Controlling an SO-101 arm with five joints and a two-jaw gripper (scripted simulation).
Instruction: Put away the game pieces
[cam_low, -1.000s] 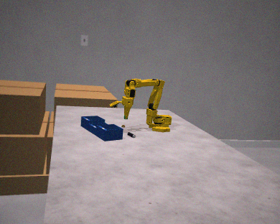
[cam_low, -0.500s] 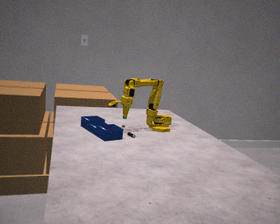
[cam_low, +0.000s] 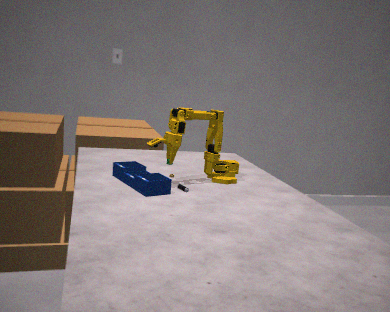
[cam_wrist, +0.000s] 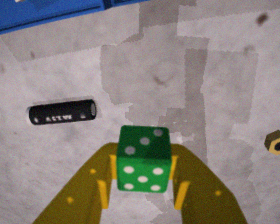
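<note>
My gripper (cam_wrist: 142, 177) is shut on a green die (cam_wrist: 144, 159) with white pips, held above the table. In the exterior view the gripper (cam_low: 170, 160) hangs just right of the blue bins (cam_low: 141, 177), with the die a small green spot at its tip. The bins' blue edge (cam_wrist: 65, 12) shows along the top left of the wrist view. I cannot read the bins' letters.
A black battery (cam_wrist: 62, 112) lies on the table below the gripper; it also shows in the exterior view (cam_low: 183, 188). A brass nut (cam_wrist: 273, 143) (cam_low: 171, 175) lies at the right edge of the wrist view and near the bins. Cardboard boxes (cam_low: 31, 185) stand left of the table.
</note>
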